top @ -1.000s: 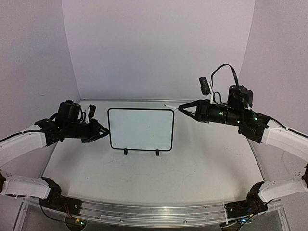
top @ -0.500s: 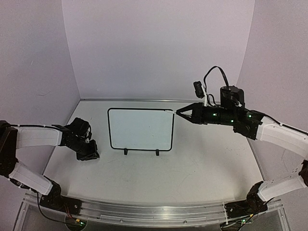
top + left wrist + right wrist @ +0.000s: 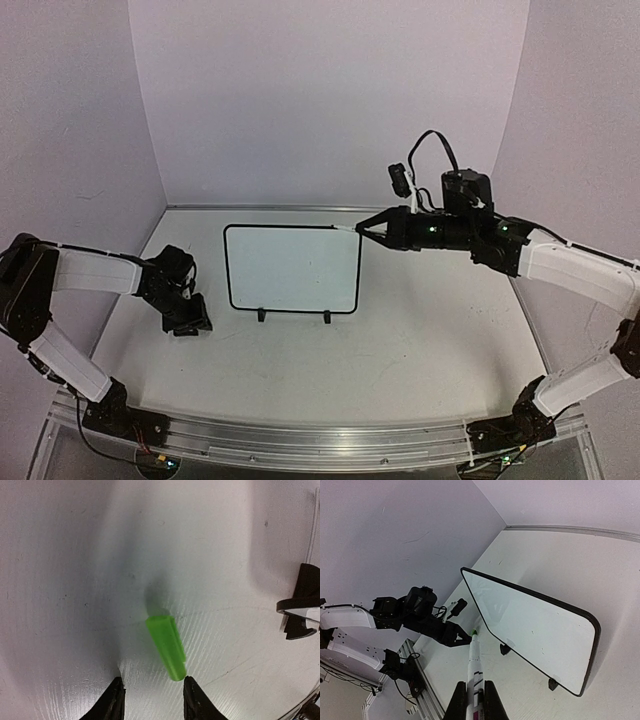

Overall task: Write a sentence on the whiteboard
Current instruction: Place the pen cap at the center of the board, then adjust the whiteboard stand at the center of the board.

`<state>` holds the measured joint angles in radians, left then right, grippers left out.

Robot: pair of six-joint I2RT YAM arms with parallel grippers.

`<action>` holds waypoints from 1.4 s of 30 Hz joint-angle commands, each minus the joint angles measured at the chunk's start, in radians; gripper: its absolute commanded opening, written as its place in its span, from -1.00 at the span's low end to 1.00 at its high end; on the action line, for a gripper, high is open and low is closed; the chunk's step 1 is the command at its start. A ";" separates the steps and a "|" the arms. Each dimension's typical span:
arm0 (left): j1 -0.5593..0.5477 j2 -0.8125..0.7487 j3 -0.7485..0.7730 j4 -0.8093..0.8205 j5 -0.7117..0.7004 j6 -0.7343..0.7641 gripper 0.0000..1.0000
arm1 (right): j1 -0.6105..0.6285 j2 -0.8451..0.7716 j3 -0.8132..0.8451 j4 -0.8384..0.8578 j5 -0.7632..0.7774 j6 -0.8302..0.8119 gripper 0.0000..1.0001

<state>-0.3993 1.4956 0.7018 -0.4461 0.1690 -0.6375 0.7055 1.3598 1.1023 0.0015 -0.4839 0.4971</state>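
Observation:
The whiteboard [image 3: 290, 268] stands on two black feet mid-table, and its face is blank; no green sentence shows on it. My right gripper [image 3: 364, 230] is shut on a white marker [image 3: 349, 228] with a green tip, held at the board's top right corner. The right wrist view shows the marker [image 3: 475, 665] between my fingers [image 3: 459, 700], and the board [image 3: 535, 625]. My left gripper [image 3: 191, 324] points down at the table left of the board. It is open [image 3: 152, 692], and a green cap [image 3: 166, 646] lies just ahead of its fingertips.
A black foot and frame corner of the board [image 3: 302, 597] show at the right edge of the left wrist view. White walls close in the back and sides. An aluminium rail [image 3: 320, 445] runs along the near edge.
My left gripper left the board's left edge and dropped to the table. My right gripper moved left with the marker, up to the board's top right corner.

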 commanded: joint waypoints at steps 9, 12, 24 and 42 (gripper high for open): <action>0.004 -0.203 -0.021 -0.007 -0.131 0.034 0.37 | 0.005 -0.043 0.025 0.000 0.037 -0.024 -1.00; -0.002 -0.324 -0.071 0.059 -0.140 0.020 0.44 | 0.005 -0.064 0.011 0.000 0.052 -0.023 -1.00; -0.029 -0.368 -0.116 0.412 0.104 0.137 0.41 | 0.007 -0.098 -0.019 0.000 0.050 -0.007 -1.00; -0.431 -0.107 -0.111 0.622 -0.354 -0.189 0.23 | 0.015 -0.151 -0.069 0.002 0.135 0.025 -1.00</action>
<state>-0.7628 1.3106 0.5591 0.0792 -0.0376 -0.7146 0.7141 1.2392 1.0435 -0.0166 -0.3807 0.5106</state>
